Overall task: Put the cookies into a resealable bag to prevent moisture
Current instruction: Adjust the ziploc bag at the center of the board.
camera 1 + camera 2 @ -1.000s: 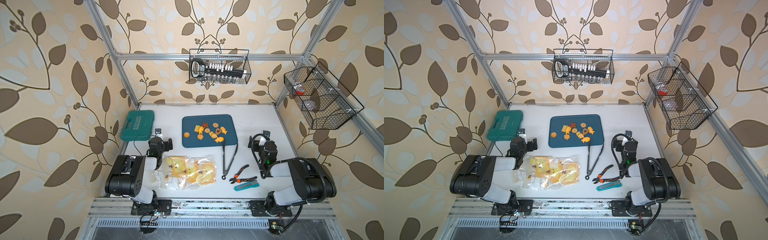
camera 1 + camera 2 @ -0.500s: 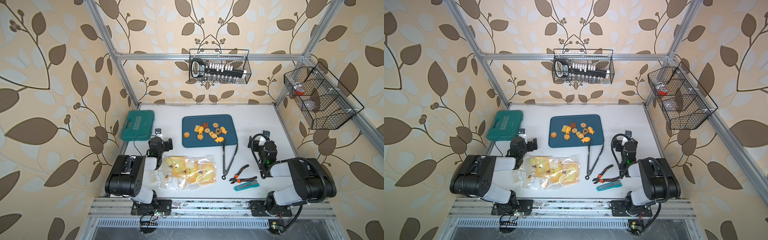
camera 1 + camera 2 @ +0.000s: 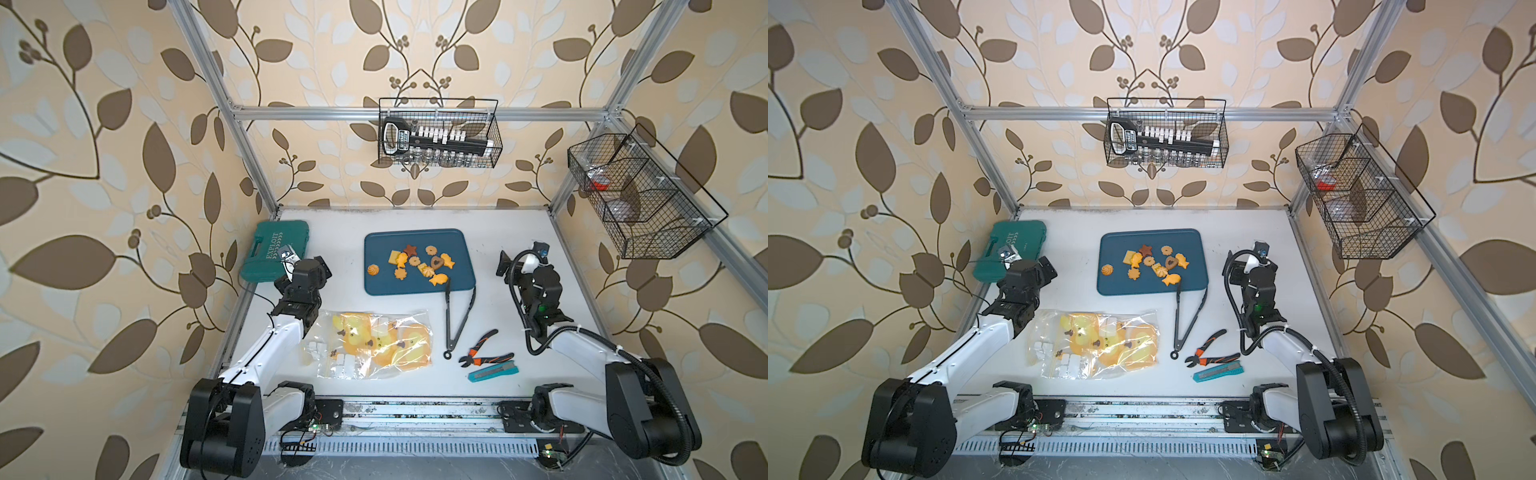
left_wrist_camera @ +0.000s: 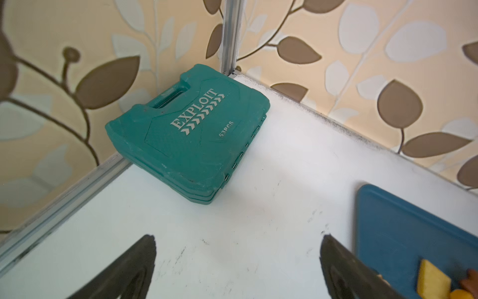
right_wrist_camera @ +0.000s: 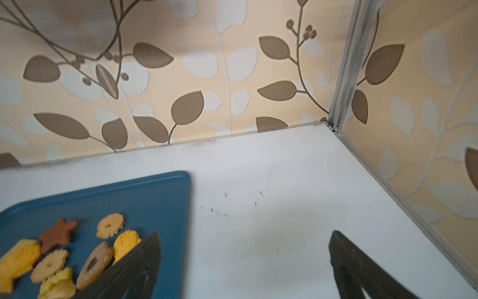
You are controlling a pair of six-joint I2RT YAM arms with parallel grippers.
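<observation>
The cookies, small orange, yellow and brown shapes, lie in a loose cluster on a dark blue tray at mid-table. A pile of clear resealable bags printed with yellow ducks lies flat nearer the front. My left gripper hovers open and empty over bare table, left of the tray. The right gripper is open and empty too, just right of the tray. The right wrist view has cookies beside one finger, which does not touch them.
Black tongs lie with their tips on the tray's front edge. Orange-handled pliers and a teal utility knife lie front right. A green tool case sits in the back left corner. Wire baskets hang on the walls.
</observation>
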